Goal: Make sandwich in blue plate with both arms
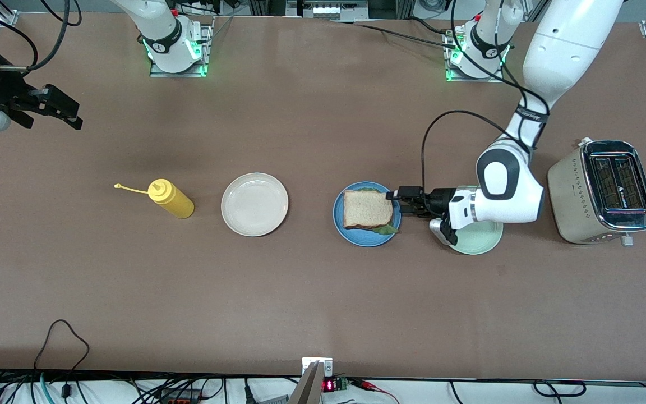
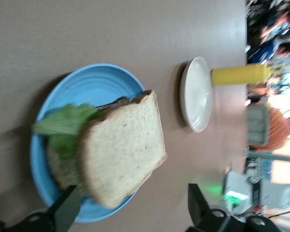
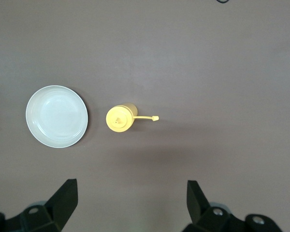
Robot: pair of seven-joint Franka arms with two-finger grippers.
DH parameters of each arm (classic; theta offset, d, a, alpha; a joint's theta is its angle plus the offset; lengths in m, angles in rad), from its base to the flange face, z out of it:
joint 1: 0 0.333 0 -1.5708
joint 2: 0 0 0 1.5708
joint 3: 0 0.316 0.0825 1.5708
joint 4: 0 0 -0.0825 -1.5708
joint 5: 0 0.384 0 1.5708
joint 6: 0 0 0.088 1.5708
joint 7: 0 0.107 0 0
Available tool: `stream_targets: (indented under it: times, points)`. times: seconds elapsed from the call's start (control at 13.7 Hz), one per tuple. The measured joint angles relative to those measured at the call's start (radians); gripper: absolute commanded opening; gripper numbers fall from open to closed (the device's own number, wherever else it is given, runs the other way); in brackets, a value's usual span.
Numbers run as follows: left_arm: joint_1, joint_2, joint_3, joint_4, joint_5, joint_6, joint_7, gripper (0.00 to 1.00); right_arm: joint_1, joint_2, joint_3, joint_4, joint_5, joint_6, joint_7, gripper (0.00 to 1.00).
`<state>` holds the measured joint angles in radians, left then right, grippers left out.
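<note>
Sandwich (image 1: 368, 209) assembled on blue plate (image 1: 341, 224), mid-table; left gripper (image 1: 397, 201) apart beside it; right gripper (image 1: 56, 109) apart, waiting near table edge.

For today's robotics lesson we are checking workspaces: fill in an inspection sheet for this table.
Surface: brown table, no spills seen.
Job's things: sandwich with lettuce lies on the blue plate.
Clutter: cream plate, yellow bottle, mint plate, toaster.
Grippers: left hand open beside the sandwich; right hand open, waiting at its end.
Cables: black cable loops over the table.
Surroundings: wires along the table's near edge.
</note>
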<state>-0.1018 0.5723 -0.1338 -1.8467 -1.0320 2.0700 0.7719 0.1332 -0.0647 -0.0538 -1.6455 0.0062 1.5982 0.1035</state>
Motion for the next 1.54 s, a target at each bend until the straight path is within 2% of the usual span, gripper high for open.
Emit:
stream_targets:
  times: [0.22, 0.44, 0.73, 0.95, 1.17, 1.54]
  points:
    - [0.002, -0.036, 0.012, 0.000, 0.166, 0.000, -0.045, 1.00, -0.008, -0.007, 0.001, 0.000, 0.000, -0.011, 0.000, 1.00]
    - [0.003, -0.087, 0.013, 0.004, 0.405, -0.008, -0.193, 1.00, -0.045, -0.015, 0.019, 0.000, 0.000, -0.015, 0.000, 1.00]
    - [0.003, -0.157, 0.013, 0.015, 0.719, -0.079, -0.378, 1.00, -0.096, -0.026, 0.078, 0.000, 0.002, -0.016, 0.000, 1.00]
    - [0.002, -0.192, 0.009, 0.026, 0.894, -0.143, -0.550, 1.00, -0.098, -0.027, 0.085, 0.000, 0.002, -0.016, 0.000, 1.00]
    - [-0.005, -0.227, 0.002, 0.126, 1.000, -0.302, -0.696, 1.00, -0.099, -0.027, 0.086, 0.000, 0.002, -0.016, 0.000, 1.00]
    - [-0.001, -0.253, 0.008, 0.411, 1.063, -0.582, -0.730, 1.00, -0.102, -0.027, 0.086, 0.000, 0.002, 0.010, 0.000, 1.00]
